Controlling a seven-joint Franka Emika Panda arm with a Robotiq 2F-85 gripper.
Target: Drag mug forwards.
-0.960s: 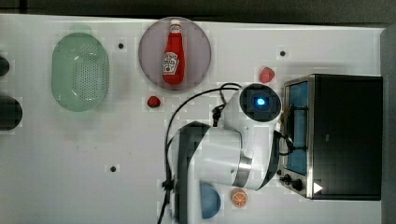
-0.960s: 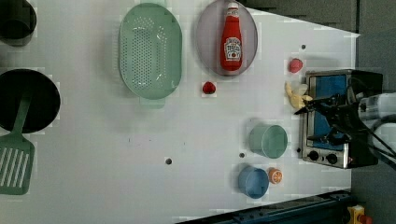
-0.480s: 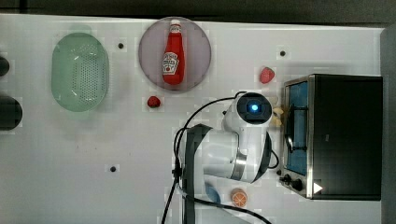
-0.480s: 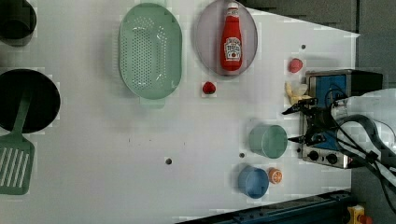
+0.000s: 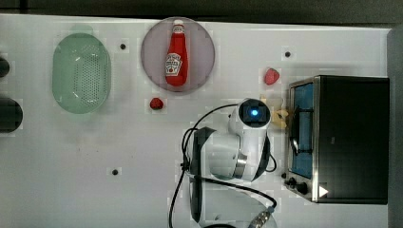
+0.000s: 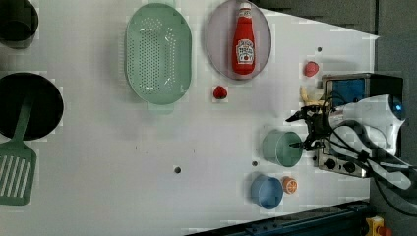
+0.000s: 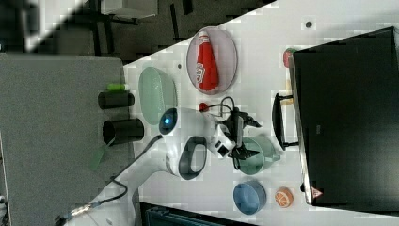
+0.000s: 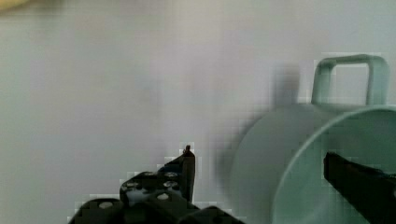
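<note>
Sweeping the left view from its left: a green colander (image 6: 158,54) and a ketchup bottle (image 6: 244,40) lie far from the work. Further right, the pale green mug (image 6: 281,147) stands upright on the white desk (image 6: 123,147), just beside the toaster oven (image 6: 361,88). The tool (image 6: 301,131) straddles its rim, fingers apart, one inside. The mug looks stiff, light and likely slippery; pinching the wall should drag it.

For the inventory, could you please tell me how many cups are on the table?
2: a green mug by the oven, and a blue cup beside the orange slice. Others may be hidden.
</note>
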